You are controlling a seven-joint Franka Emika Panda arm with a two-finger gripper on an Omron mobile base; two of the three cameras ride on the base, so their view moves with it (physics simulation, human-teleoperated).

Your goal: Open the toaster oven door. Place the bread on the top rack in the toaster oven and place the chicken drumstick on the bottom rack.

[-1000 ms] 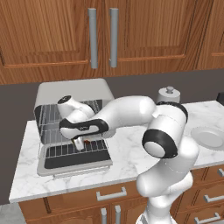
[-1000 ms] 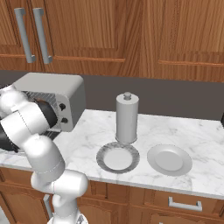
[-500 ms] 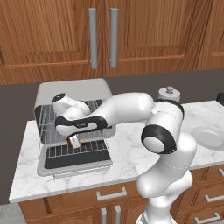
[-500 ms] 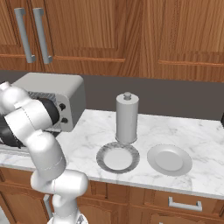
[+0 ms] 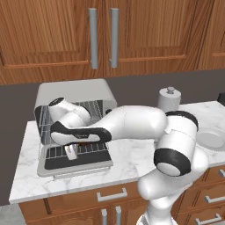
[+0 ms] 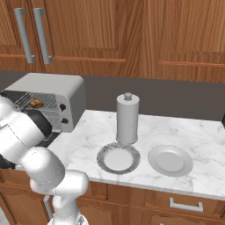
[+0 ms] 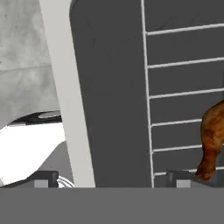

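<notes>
Lying on the wire rack (image 7: 175, 87), chicken drumstick (image 7: 212, 142) points bone-end toward the hand.

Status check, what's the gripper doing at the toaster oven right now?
Gripper open, holding nothing. Chicken drumstick lies on a rack by one fingertip. Toaster oven door down. Nothing blocking.

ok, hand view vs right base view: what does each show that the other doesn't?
Hand view alone: a brown chicken drumstick lying on a thin wire rack over a dark grey floor. Right base view alone: a grey cylindrical canister, two round grey plates, wooden cabinet doors, browned bread on the upper rack. Both: the silver toaster oven.
</notes>
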